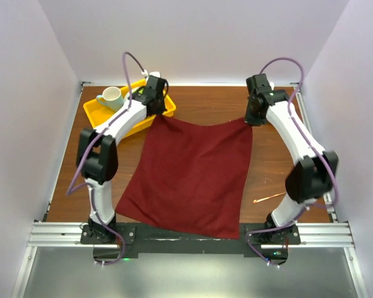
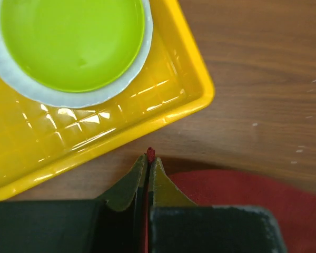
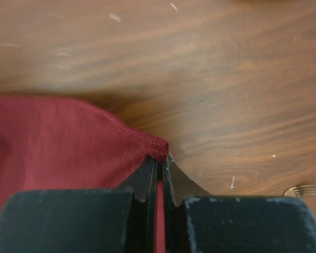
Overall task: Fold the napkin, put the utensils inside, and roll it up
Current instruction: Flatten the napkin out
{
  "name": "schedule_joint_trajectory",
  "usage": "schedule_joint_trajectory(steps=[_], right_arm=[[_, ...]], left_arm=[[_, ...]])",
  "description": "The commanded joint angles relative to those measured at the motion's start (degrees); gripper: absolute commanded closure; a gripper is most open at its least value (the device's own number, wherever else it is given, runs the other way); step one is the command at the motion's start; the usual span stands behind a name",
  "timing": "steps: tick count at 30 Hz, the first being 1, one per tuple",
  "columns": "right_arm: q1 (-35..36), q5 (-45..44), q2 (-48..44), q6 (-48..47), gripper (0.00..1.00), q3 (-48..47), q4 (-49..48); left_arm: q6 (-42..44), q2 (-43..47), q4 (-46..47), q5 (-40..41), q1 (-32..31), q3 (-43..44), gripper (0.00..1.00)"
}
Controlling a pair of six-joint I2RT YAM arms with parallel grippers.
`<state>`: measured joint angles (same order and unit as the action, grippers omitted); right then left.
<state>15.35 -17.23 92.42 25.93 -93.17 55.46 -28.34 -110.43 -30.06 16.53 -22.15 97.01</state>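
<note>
The maroon napkin (image 1: 189, 174) lies spread across the middle of the wooden table, its near edge hanging over the front. My left gripper (image 1: 155, 112) is shut on the napkin's far left corner (image 2: 150, 153), beside the yellow tray. My right gripper (image 1: 251, 119) is shut on the napkin's far right corner (image 3: 158, 147). Both far corners are lifted well off the table. The rose-gold fork (image 1: 268, 198) lies on the table right of the napkin, near my right arm's base; its tines (image 3: 304, 189) show in the right wrist view.
A yellow tray (image 1: 93, 112) stands at the far left and holds a pale mug (image 1: 111, 97). The left wrist view shows the tray (image 2: 189, 89) with a green plate (image 2: 68, 42) in it. White walls close in on three sides.
</note>
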Motion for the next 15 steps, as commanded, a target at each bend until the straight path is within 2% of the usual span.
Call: schedule_joint_trajectory(steps=[1,3,4,6,7,8,9,10,11,14,15], right_arm=[[-4.8,-1.66,7.32,-0.71,1.0,-4.3,1.05],[-5.86,-2.8,10.57,-0.27,1.0,-6.92,1.92],[-6.91,-2.37,12.41,-0.18,1.0,-7.29,1.76],[-7.79,-2.02,13.57,-1.66,1.0,-7.9,-0.26],[-7.88,-2.01,15.66,-2.63,0.97,-8.61,-1.14],[-7.97,-2.36,16.9,-3.43,0.74,-10.35,0.07],[-8.06,-1.84,18.39,-5.09,0.59,-14.2,1.04],[-8.06,-1.06,19.71,-5.71,0.49,-16.41,2.53],[-7.89,-0.87,21.64,-6.15,0.32,-18.52,5.85],[-7.8,0.96,21.23,-7.21,0.09,-20.83,9.13],[-7.36,1.41,20.35,-8.17,0.06,-18.65,8.96]], left_arm=[[4.87,-4.95,9.23,-0.1,0.36,3.87,1.0],[6.45,-10.91,6.18,0.6,0.36,8.08,1.0],[6.89,-12.51,4.42,1.04,0.27,12.89,0.91],[7.16,-15.85,-1.21,2.1,0.18,17.23,0.71],[6.72,-16.39,-3.4,2.88,0.18,21.16,0.53],[6.19,-16.22,-6.64,4.11,-0.08,22.16,0.47],[6.19,-14.13,-7.2,4.12,-0.26,22.17,0.43],[6.19,-12.19,-7.46,2.99,-0.52,20.34,0.39],[5.84,-9.91,-6.59,2.02,-0.52,18.49,0.37],[4.79,-0.07,-6.06,-2.38,-1.14,11.46,0.27],[4.43,4.13,-6.58,-2.99,-1.31,8.31,0.27]])
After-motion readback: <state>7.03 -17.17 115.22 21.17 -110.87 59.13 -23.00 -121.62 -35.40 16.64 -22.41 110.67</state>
